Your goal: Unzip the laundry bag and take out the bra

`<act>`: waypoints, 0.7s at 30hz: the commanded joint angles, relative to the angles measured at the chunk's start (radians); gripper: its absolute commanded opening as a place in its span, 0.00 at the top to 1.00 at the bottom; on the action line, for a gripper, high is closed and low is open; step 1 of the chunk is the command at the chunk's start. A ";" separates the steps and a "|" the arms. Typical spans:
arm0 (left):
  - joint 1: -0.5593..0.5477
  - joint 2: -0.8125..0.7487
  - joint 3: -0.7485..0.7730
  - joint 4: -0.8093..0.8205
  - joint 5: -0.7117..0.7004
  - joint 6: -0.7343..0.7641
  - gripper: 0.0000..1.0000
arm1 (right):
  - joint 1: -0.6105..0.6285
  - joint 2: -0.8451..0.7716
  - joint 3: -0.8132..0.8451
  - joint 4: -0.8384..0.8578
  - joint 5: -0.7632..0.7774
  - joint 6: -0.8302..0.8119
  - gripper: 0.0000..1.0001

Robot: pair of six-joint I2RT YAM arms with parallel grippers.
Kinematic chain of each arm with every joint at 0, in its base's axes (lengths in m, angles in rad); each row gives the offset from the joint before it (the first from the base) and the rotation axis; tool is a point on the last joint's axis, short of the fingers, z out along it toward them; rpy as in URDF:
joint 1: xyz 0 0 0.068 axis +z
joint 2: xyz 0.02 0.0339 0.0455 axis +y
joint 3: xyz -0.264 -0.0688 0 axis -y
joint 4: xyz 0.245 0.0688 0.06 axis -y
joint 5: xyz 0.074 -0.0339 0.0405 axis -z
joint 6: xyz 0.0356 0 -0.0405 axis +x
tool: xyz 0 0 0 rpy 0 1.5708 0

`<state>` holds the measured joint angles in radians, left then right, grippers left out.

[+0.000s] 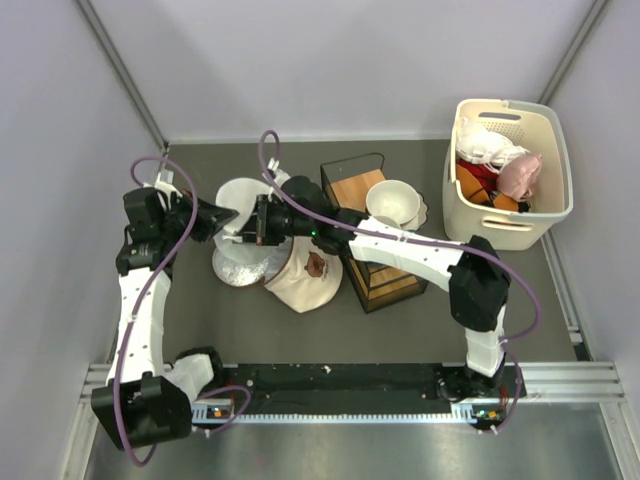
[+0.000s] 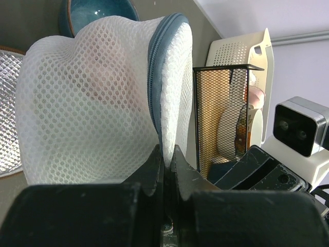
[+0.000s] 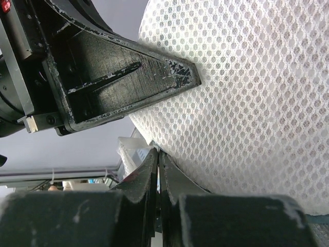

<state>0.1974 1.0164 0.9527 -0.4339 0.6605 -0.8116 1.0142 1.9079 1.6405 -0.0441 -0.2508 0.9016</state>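
Laundry bag (image 2: 92,103) pinched in left claw (image 2: 165,154), right claw (image 3: 157,154) closed beside it (grip unclear).

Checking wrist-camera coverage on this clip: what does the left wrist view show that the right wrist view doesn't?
Only the left wrist view: the left claw shut on the laundry bag's edge, a black wire crate, the beige basket and a blue bowl. Only the right wrist view: the left claw's outer side against the mesh, and the right claw shut, its tips at the mesh; what it pinches is hidden. Both: the bag's white mesh and some of its blue-grey band, close to the lens.
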 commanded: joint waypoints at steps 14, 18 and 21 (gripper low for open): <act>0.017 0.014 0.052 0.000 0.039 0.043 1.00 | -0.078 -0.225 -0.303 -0.028 0.090 -0.130 1.00; 0.030 0.039 0.066 0.000 0.027 0.054 1.00 | -0.083 -0.236 -0.332 -0.056 0.071 -0.173 1.00; 0.033 0.071 0.063 0.024 -0.009 0.071 1.00 | -0.080 -0.234 -0.315 -0.069 0.071 -0.210 1.00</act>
<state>0.2134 1.0595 0.9592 -0.4850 0.6720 -0.7780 0.9428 1.7145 1.3216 -0.0612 -0.1951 0.7765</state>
